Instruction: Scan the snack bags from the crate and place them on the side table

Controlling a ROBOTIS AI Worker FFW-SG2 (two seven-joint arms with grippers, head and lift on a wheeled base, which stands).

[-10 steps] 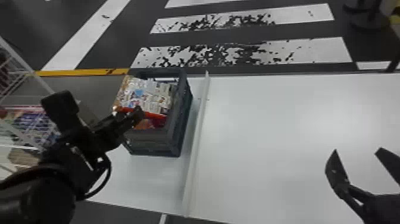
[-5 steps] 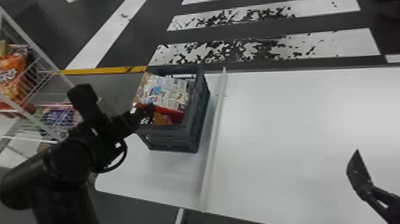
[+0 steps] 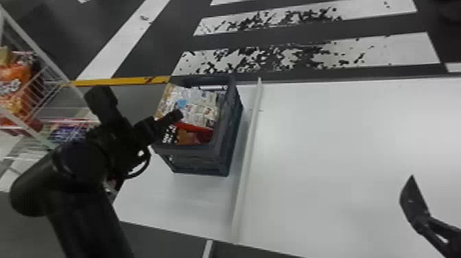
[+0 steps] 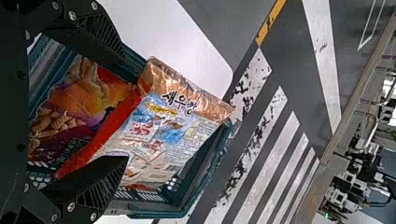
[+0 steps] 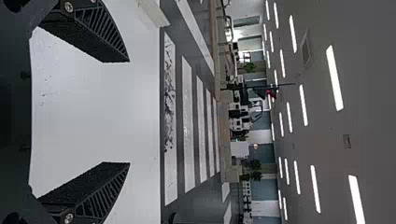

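"Where are your grippers?"

"Nearest, my right gripper (image 5: 128, 112) is open and empty above the white table (image 3: 343, 154), toward its right side. Beyond, my left gripper (image 4: 125, 107) is spread over the crate (image 3: 223, 161) by the table's far left corner, gripping nothing."

"Bags?"

"Inside: an orange-and-red snack bag (image 4: 93, 93), overlapped by a pale-blue one (image 4: 173, 126). Closing off-centre, I could lose the slick film, or catch the rim and drag the crate."

Dark Korean lettering on snack bag (image 4: 170, 133), seemingly white lettering on orange bag (image 3: 16, 73)
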